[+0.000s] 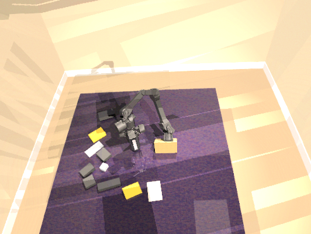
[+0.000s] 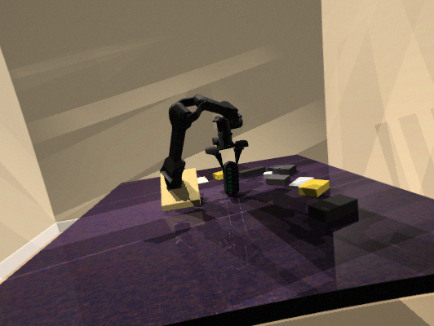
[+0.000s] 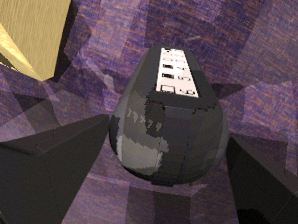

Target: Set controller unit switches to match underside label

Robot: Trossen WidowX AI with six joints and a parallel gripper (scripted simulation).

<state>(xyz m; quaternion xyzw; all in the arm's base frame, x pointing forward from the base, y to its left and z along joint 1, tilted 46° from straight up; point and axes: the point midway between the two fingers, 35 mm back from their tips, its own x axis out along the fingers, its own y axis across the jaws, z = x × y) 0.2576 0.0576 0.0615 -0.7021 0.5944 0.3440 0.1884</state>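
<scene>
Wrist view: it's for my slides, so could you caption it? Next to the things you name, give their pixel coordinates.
Controller unit (image 1: 138, 147) (image 2: 231, 179) (image 3: 172, 142) between the pincer's fingertips, numbered label (image 1: 134, 144) (image 3: 176, 77) showing.

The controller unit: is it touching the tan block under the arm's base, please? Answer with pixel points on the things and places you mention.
Apart. The top view shows a strip of purple surface between the controller unit (image 1: 134, 145) (image 2: 231, 179) (image 3: 172, 140) and the tan block (image 1: 165, 147) (image 2: 192, 181) (image 3: 40, 30).
</scene>
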